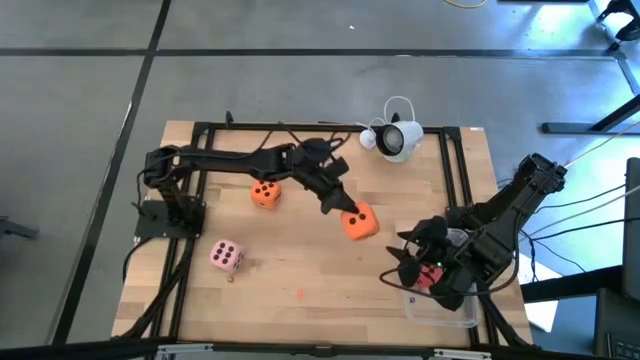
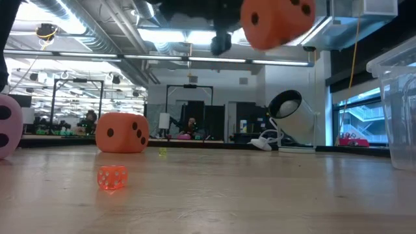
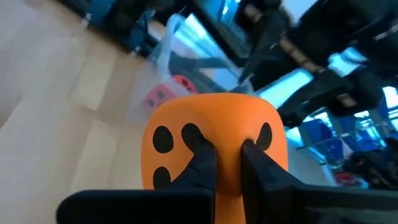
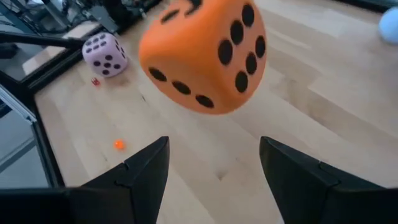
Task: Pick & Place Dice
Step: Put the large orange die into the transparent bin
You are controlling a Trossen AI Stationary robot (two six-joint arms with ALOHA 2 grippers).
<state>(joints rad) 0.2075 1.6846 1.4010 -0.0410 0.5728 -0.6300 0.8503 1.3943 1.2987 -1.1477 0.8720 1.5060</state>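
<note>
Pinched deep into one face of an orange die (image 3: 214, 146), the left gripper (image 3: 229, 163) carries it aloft; its fingers (image 3: 202, 163) nearly meet, so the hold appears to be only a fold of soft foam. Directly ahead waits the right gripper (image 4: 214, 165), jaws spread wide and empty, beside a clear bin (image 1: 440, 305) that seems to hold a red die (image 3: 180, 83), though the view is blurred. Slippage from so shallow a pinch, or contact between the two arms, could drop the cube short. Behind the left gripper lie a second orange die (image 1: 265, 194) and a pink die (image 1: 226, 256) on the table (image 1: 300, 290).
</note>
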